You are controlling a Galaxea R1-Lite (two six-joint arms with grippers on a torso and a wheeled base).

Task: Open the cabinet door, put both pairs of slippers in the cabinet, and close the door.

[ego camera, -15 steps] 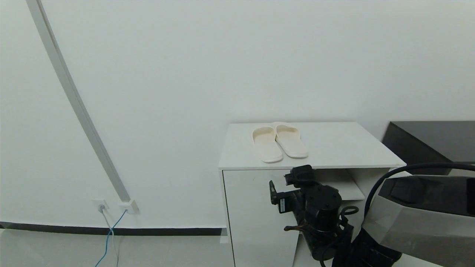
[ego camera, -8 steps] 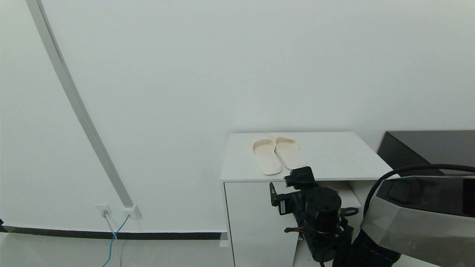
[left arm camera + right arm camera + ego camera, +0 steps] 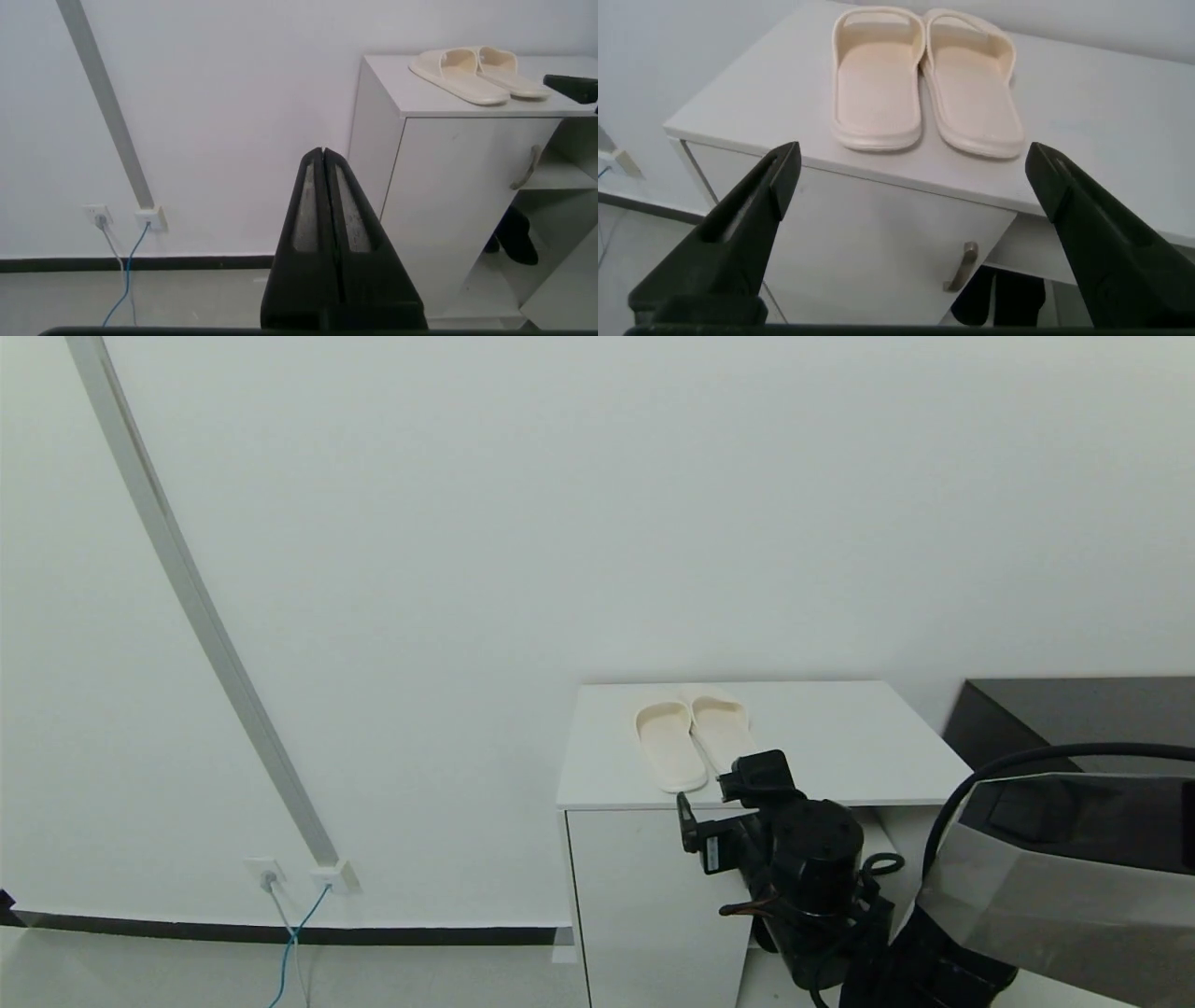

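Cream slippers [image 3: 878,89] atop cabinet [image 3: 1120,103] — right gripper [image 3: 913,157] spread, left gripper [image 3: 324,161] closed.

No legible txt, labels or nos. in any view

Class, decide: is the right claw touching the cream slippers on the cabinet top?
Apart. The right wrist view shows the right claw open, short of the cabinet, whose bare top shows all round the cream slippers.

Cream slippers [image 3: 693,742] side by side atop white cabinet [image 3: 840,747]; right side open, dark pair [image 3: 512,238] inside
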